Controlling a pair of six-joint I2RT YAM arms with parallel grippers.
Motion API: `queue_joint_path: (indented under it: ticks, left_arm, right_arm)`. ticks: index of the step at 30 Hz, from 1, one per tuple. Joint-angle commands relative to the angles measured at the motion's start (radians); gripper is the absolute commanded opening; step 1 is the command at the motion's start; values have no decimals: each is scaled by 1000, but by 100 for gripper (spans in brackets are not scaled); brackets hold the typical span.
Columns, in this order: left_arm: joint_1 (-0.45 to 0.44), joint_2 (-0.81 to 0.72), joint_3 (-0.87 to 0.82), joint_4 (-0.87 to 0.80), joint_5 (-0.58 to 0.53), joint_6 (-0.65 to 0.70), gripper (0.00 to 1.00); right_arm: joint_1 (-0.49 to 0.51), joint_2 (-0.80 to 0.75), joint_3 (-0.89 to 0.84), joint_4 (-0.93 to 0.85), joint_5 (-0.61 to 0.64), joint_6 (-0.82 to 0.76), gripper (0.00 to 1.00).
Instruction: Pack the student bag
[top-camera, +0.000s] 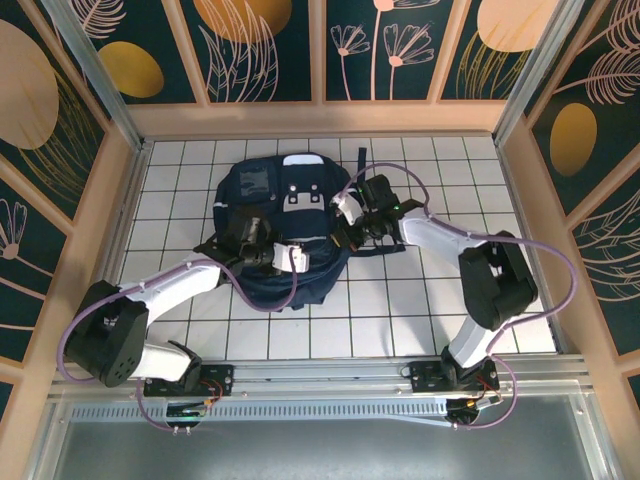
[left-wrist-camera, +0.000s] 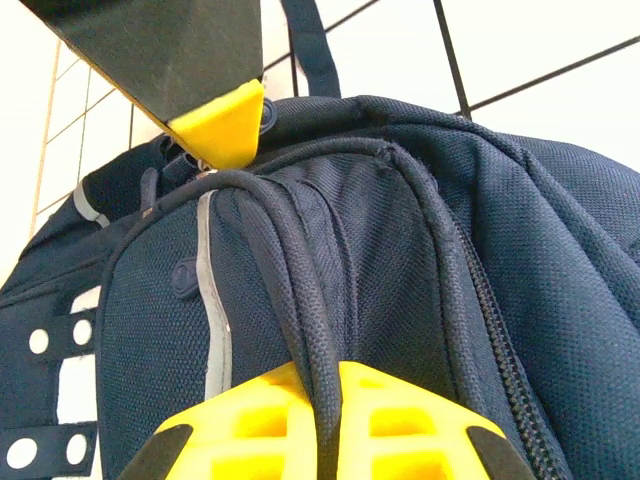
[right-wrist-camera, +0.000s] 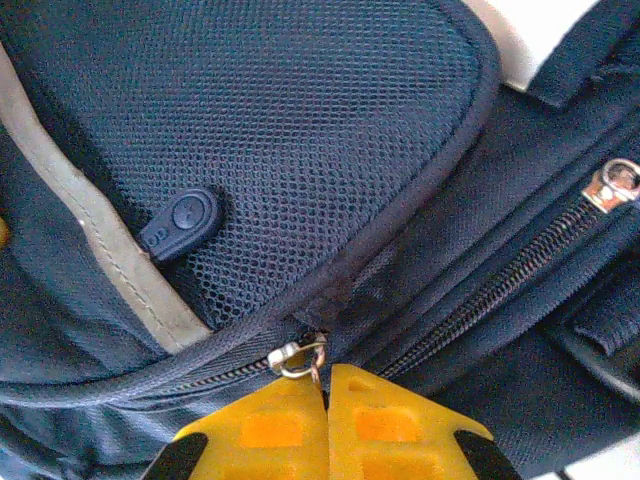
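- One student bag (top-camera: 266, 190), dark navy, lies flat on the white tiled table (top-camera: 430, 300), a little left of centre; the top view alone takes in its whole outline, with both arms reaching onto it
- Left gripper (top-camera: 262, 243) (left-wrist-camera: 325, 375) sits on the bag's left side; its wrist view shows the yellow pads clamped on a raised dark cord (left-wrist-camera: 300, 270) of the bag, which runs down between them
- Right gripper (top-camera: 348, 232) (right-wrist-camera: 327, 375) sits on the bag's right side; its wrist view shows the pads pressed together, with a metal zipper pull (right-wrist-camera: 298, 355) touching their tips; whether it is pinched I cannot tell
- Right wrist view adds a mesh pocket (right-wrist-camera: 300, 140) edged by a pale stripe (right-wrist-camera: 100, 250)
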Motion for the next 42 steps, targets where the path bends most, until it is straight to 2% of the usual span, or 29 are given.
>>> queue_joint_path:
  ticks: [1,3,6,8,10,11,14,16,18,20,23,24,25,26,28,31,34,38,42]
  left_arm:
    - [-5,-56,-43,-176,155,95,0]
    - [-5,-67,-51,-184,148,115,0]
    - [-5,-74,-58,-166,141,80,0]
    - [-5,-81,-46,-137,152,-2,0]
    - [-5,-100,-6,-114,156,-139,37]
    - [-5,-116,15,-104,153,-207,41]
    - [16,-199,47,-28,166,-395,44]
    - [62,-264,42,52,212,-531,44]
    - [118,-321,18,145,206,-686,46]
    - [160,-377,-11,196,117,-811,61]
    - [193,-471,-61,206,-170,-950,72]
    - [205,-503,-84,208,-280,-994,80]
    - [218,-534,-110,213,-392,-1040,90]
    - [228,-559,-138,217,-464,-1066,97]
    - [262,-604,-199,229,-598,-1103,99]
    - [327,-605,-311,317,-650,-1139,99]
    - [354,-539,-432,507,-657,-1129,99]
    - [362,-376,-545,792,-690,-1103,99]
    - [384,-224,-593,1034,-712,-1115,99]
  right_arm:
    - [-105,86,68,225,354,-84,0]
    - [-114,126,99,225,401,-99,0]
    - [-122,147,130,194,340,-120,4]
    - [-125,119,113,185,280,-114,21]
    - [-127,63,57,190,218,-101,34]
    - [-128,27,27,198,201,-87,36]
    - [-151,-126,-87,246,133,-28,41]
    - [-181,-242,-149,280,111,10,42]
    - [-214,-341,-193,305,131,47,42]
    - [-245,-425,-234,336,207,80,48]
    - [-282,-528,-291,380,370,142,51]
    - [-292,-557,-317,402,431,171,91]
    - [-302,-583,-347,430,484,199,99]
    - [-312,-612,-380,455,521,220,99]
    - [-336,-667,-483,560,553,240,99]
    - [-365,-734,-661,742,602,270,99]
    - [-391,-760,-837,950,589,255,99]
    - [-424,-691,-972,1201,555,257,99]
    - [-444,-481,-1007,1446,533,232,99]
